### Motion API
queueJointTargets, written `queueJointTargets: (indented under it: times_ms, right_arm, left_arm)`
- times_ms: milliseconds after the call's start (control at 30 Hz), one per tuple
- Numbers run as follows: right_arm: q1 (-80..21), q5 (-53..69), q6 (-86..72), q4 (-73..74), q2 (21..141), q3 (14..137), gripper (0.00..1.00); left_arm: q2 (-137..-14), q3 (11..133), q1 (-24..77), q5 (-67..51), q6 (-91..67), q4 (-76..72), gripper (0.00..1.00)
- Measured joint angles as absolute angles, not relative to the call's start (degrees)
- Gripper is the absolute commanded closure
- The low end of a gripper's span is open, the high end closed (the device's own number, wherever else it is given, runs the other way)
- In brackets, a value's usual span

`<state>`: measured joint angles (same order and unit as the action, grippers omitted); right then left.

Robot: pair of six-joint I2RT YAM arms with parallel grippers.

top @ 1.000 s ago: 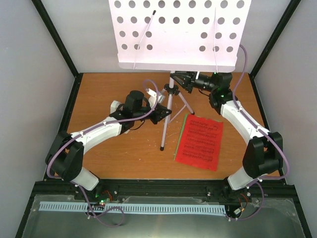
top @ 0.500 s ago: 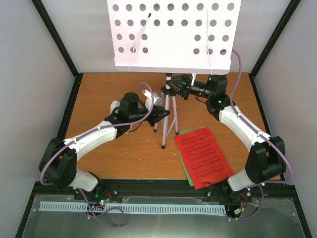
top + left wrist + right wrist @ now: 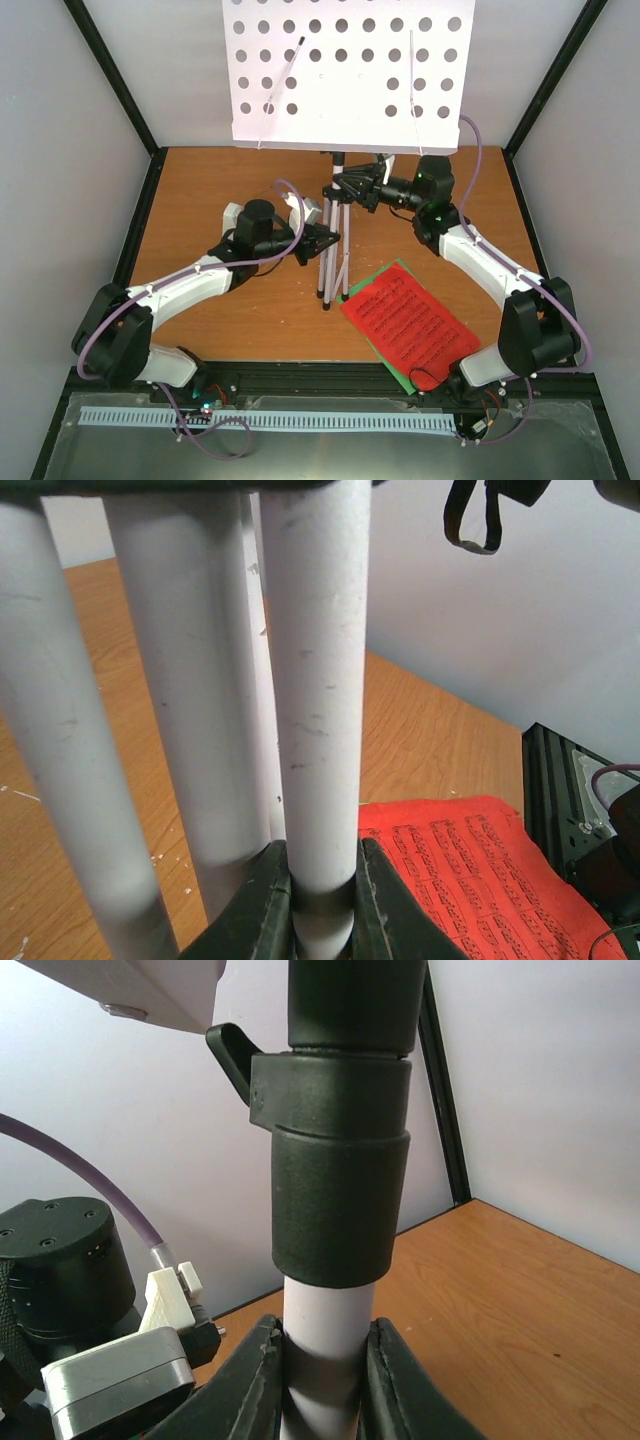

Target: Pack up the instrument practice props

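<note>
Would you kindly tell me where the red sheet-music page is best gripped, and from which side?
Take the red page by its near corner, which seems to jut past the table edge over the black frame. Come in low from the near side, jaws above and below; elsewhere it lies flat on a green page.

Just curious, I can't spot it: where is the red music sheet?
In the top view the red music sheet lies near-right on the table, atop a green page, just right of the tripod legs.

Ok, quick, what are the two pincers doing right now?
Left pincer: shut on a pale metal tripod leg.
Right pincer: shut on the pale metal centre pole.
</note>
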<state>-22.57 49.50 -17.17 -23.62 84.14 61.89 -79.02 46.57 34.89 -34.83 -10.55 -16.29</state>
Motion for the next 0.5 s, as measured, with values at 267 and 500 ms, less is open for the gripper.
queueJointTargets:
  times_ms: [267,500]
  right_arm:
    - [-23.81,46.37,-20.91,-26.61,84.07,60.64,0.97]
    - [-26.39,41.93,-24.51,-26.44,84.07,60.66,0.97]
  left_arm:
    - [-78.04,46.44,34.87,-33.98,-10.70,-15.05,1.00]
    - [-74.19,46.78,34.87,-32.32,-11.81,-8.45,1.00]
